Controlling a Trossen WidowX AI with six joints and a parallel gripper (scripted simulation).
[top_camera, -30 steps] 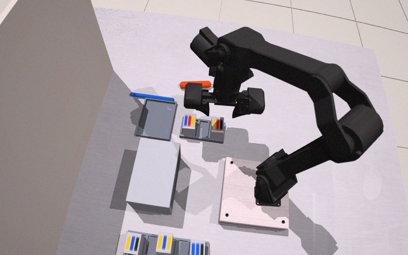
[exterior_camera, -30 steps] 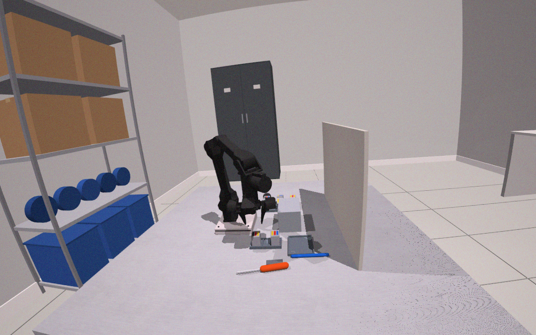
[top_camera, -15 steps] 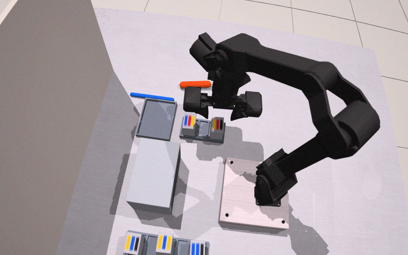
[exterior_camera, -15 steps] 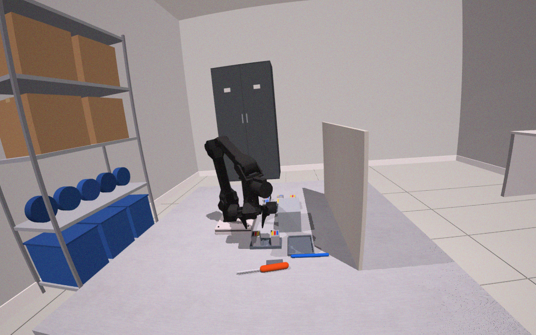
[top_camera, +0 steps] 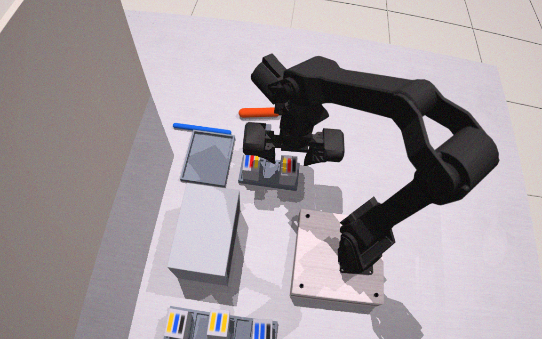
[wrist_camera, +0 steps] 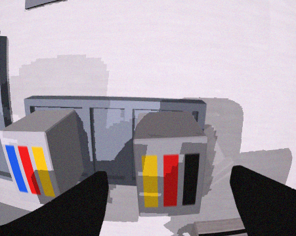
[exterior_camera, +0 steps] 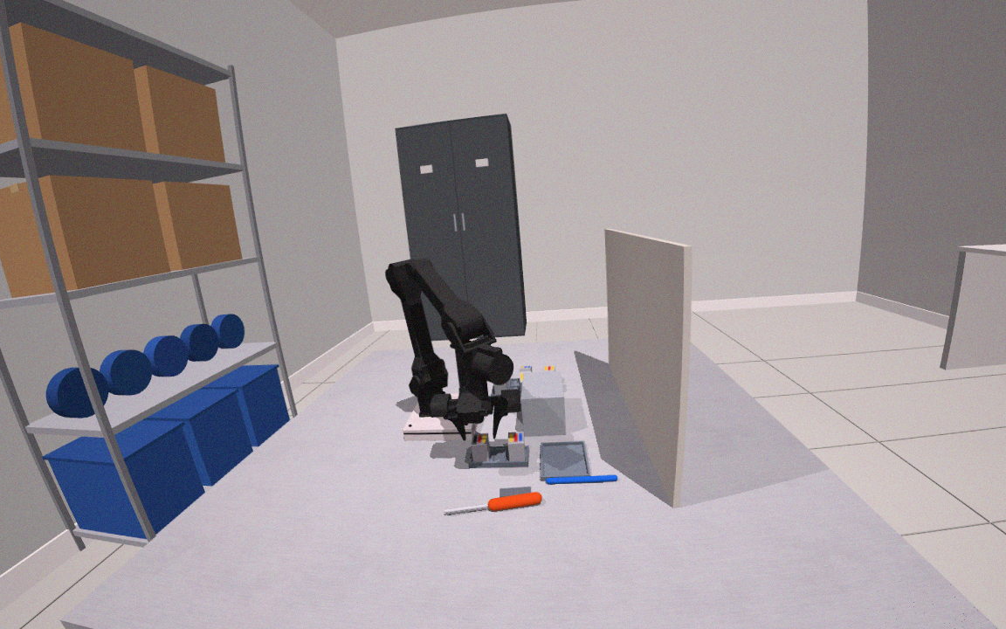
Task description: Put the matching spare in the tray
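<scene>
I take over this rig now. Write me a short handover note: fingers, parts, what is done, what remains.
Gripper: open, holding nothing, fingers either side of the yellow-red-black spare, above it.
Parts: that spare and the blue-red-yellow spare sit in the near holder; three more spares are beside the mounted unit. Tray holds nothing.
Done: approach only.
Left: grasp, carry to tray, release. The unit's code is not visible here.

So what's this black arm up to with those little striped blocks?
The arm's claw hangs open over a small rack holding two gray blocks, its fingers straddling the one striped yellow, red and black. The other block, striped blue, red and yellow, sits beside it. Nothing is gripped yet. The gray tray next to the rack has no block in it.
</scene>
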